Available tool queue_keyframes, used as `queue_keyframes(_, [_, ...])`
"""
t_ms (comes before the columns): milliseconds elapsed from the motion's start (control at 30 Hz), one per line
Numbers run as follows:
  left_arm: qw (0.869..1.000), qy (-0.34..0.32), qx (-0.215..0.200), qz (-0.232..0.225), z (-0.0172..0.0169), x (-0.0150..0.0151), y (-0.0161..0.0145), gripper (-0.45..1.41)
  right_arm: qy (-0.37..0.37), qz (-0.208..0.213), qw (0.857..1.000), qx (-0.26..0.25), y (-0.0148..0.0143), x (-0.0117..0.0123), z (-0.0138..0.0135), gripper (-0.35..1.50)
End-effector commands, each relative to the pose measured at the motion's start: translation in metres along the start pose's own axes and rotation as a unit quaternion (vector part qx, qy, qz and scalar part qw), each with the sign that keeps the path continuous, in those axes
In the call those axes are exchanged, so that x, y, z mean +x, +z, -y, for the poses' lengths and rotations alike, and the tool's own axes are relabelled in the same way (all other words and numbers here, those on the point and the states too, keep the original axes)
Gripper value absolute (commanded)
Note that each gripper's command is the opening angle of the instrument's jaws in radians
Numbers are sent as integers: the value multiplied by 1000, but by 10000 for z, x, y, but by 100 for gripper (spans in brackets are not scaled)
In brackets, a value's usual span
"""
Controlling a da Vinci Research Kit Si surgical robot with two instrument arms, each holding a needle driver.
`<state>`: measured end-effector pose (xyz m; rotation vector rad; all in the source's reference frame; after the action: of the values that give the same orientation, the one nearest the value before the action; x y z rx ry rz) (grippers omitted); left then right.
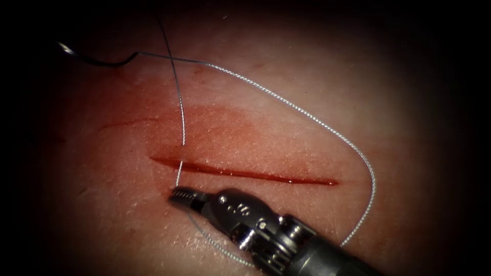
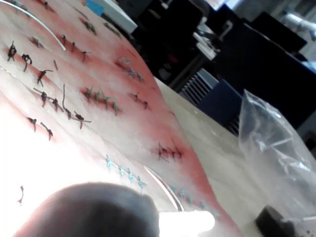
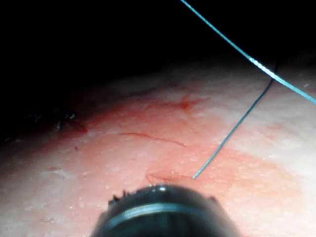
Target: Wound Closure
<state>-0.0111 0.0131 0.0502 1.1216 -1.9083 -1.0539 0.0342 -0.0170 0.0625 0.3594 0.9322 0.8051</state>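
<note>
A pale pink slab of tissue (image 1: 307, 102) with a thin, dark red cut (image 1: 245, 174) running almost level across it, slightly lower at its right end. Red fluid (image 1: 220, 133) stains the skin in a wide blush above the cut.

The right tool (image 1: 183, 196) enters from the lower right and lies just below the cut's left end. Its short, toothed jaws are together, clamped on the thread (image 1: 307, 115) where it leaves the tissue.

The thread is fine, silvery and twisted. From the jaws it rises across the cut's left end and upward into the dark. A second strand makes a broad loop: it sweeps from the upper left over the tissue, curves down past the cut's right end, and comes back under the tool's shaft.

At the far upper left the thread turns dark and ends at a small curved glint in shadow; I cannot tell whether this is the needle.

The left wrist view shows tissue (image 2: 123, 113) with rows of old dark and teal stitches (image 2: 101, 96), a table (image 2: 217, 163) and a clear plastic bag (image 2: 276, 148)
</note>
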Motion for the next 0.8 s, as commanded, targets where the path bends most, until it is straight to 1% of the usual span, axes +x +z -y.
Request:
queue_keyframes(33, [1000,4,3,1,3,-10,9,-45,-3,2,1000,-3,2,13,-3,-25])
queue_keyframes(67, [1000,4,3,1,3,-10,9,-45,-3,2,1000,-3,2,13,-3,-25])
queue_keyframes(100, [1000,4,3,1,3,-10,9,-45,-3,7,1000,-3,3,13,-4,-35])
queue_keyframes(333, [1000,4,3,1,3,-10,9,-45,-1,5,1000,-14,-3,17,-12,-35])
queue_keyframes(367, [1000,4,3,1,3,-10,9,-45,0,5,1000,-15,-5,19,-12,-35])
queue_keyframes(400, [1000,4,3,1,3,-10,9,-45,4,5,1000,-16,-14,26,-13,-35])
queue_keyframes(467, [1000,4,3,1,3,-10,9,-45,5,5,1000,-17,-17,29,-14,-35])
queue_keyframes(500, [1000,4,3,1,3,-10,9,-45,8,6,1000,-16,-22,34,-14,-35])
queue_keyframes(567, [1000,4,3,1,3,-10,9,-45,9,5,1000,-17,-22,36,-13,-35])
queue_keyframes(600, [1000,4,3,1,3,-11,10,-45,12,5,1000,-19,-22,36,-12,-23])
queue_keyframes(633, [1000,7,3,1,3,-11,10,-45,30,3,999,-24,-19,36,-9,31])
queue_keyframes(667, [1000,7,3,1,3,-11,10,-45,48,3,998,-30,-16,36,-6,76])
queue_keyframes(700, [1000,7,3,1,2,-11,10,-45,76,4,996,-35,-9,33,2,94])
queue_keyframes(733, [1000,7,3,1,2,-11,10,-45,86,5,996,-36,-5,30,9,93])
queue_keyframes(767, [1000,7,3,1,2,-11,10,-45,85,6,996,-37,-2,27,14,86])
queue_keyframes(800, [1000,7,3,1,2,-10,10,-45,93,14,995,-34,2,24,23,59])
